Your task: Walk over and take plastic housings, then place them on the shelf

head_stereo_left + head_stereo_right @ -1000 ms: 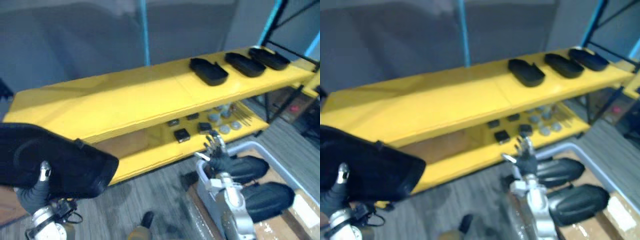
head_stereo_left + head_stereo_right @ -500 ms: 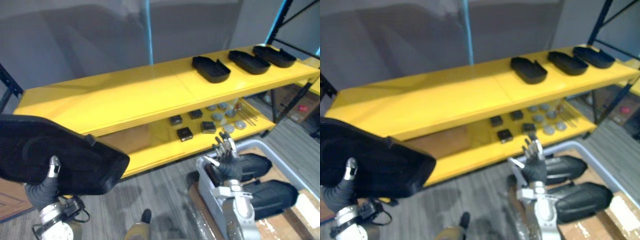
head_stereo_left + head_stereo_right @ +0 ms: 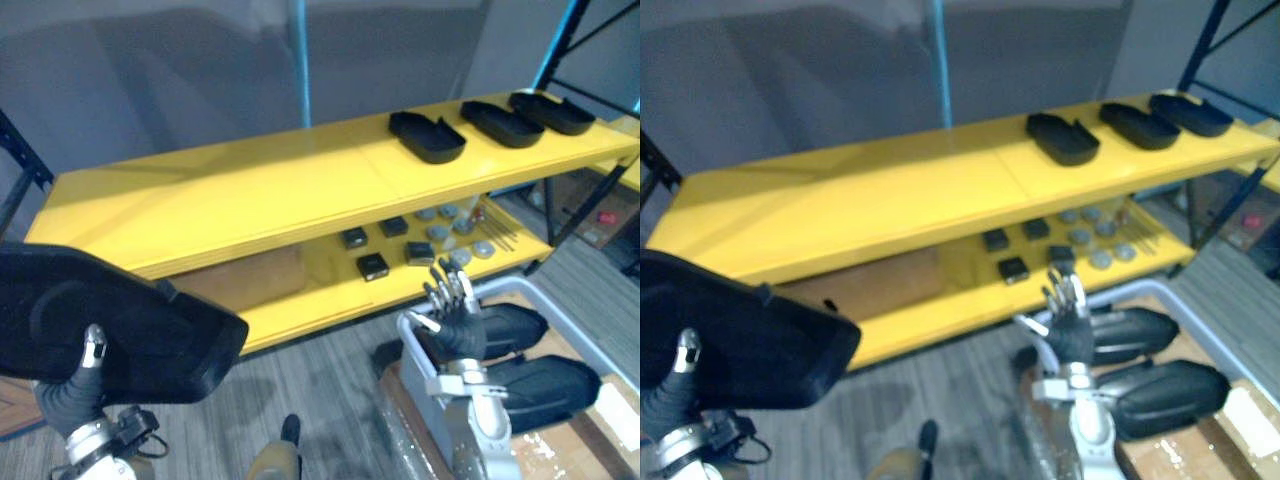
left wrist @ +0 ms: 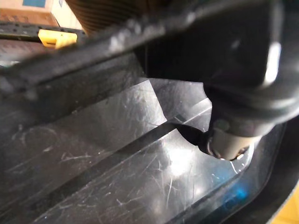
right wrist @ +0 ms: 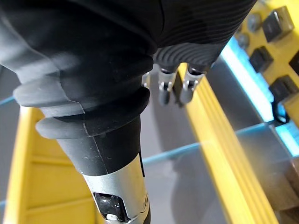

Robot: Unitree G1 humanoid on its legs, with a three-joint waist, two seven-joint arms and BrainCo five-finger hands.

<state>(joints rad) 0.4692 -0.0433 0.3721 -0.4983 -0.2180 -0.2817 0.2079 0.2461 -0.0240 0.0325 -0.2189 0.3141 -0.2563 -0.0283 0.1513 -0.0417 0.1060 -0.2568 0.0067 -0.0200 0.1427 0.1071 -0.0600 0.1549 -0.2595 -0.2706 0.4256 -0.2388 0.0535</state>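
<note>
Camera's swung onto the yellow shelf [image 3: 250,190]; housing [image 3: 130,320] stays pinched by its edge in the left hand [image 3: 80,380], right hand [image 3: 452,318] spread and empty, with bare shelf top ahead of the left hand, so placement looks next.

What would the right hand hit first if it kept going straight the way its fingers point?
The right hand would probably meet the front edge of the yellow rack's lower shelf, near the grey discs; depth is unclear. The left hand holds a black plastic housing.
</note>
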